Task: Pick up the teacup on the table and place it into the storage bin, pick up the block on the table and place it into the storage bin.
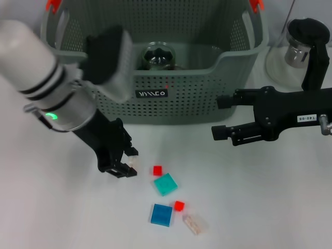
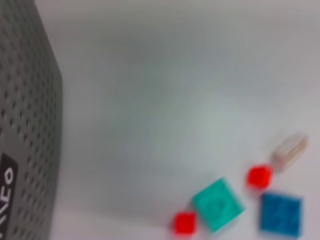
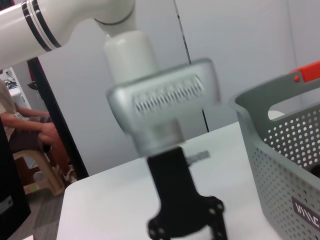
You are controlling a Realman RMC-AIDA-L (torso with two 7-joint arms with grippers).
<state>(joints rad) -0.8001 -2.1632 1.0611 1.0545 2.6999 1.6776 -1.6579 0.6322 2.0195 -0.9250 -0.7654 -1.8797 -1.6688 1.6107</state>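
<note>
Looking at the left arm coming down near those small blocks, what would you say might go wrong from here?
1. The left gripper is low, holding a pale block, apart from the coloured cluster. Closing off-centre could flick it away.
2. The red block and teal block lie close together, so the fingers may nudge neighbours.
3. The storage bin wall rises just behind the arm; lifting carelessly could clip its rim. The right gripper hovers open near the bin front.
</note>
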